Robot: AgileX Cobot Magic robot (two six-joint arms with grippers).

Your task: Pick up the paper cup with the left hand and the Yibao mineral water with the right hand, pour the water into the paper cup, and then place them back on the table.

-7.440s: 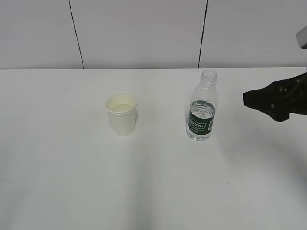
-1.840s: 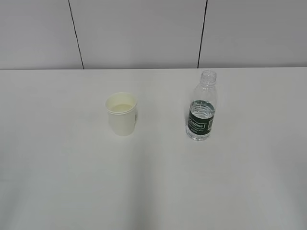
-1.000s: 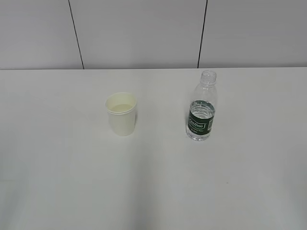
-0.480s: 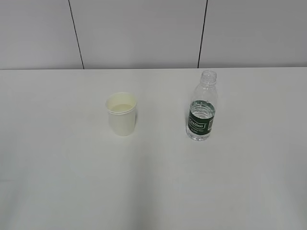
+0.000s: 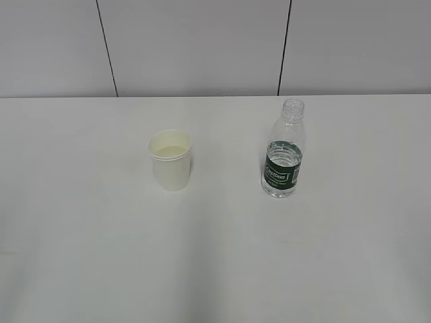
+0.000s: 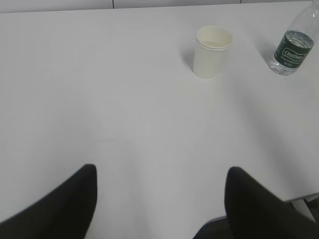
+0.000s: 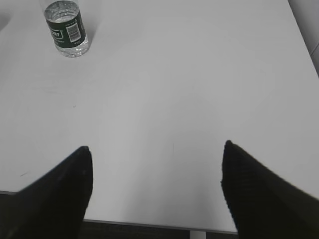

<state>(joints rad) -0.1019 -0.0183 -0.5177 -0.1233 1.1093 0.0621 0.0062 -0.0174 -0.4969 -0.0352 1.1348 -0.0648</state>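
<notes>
The paper cup (image 5: 171,159) stands upright on the white table (image 5: 215,256), left of centre, with liquid in it; the left wrist view shows the paper cup (image 6: 213,51) far ahead. To its right stands the uncapped Yibao mineral water (image 5: 283,149), its green label facing front; the bottle (image 7: 67,26) is at the top left of the right wrist view. My left gripper (image 6: 162,172) is open and empty over the table's near edge. Equally empty, my right gripper (image 7: 156,152) is open, far from the bottle. Neither arm shows in the exterior view.
A grey panelled wall (image 5: 202,47) runs behind the table. The table's near edge (image 7: 149,225) lies just under my right fingers, and a stretch of it shows at the lower right of the left wrist view.
Over the last second nothing has moved. Several seconds ago the right gripper was at the right edge of the exterior view; it is now out of that view.
</notes>
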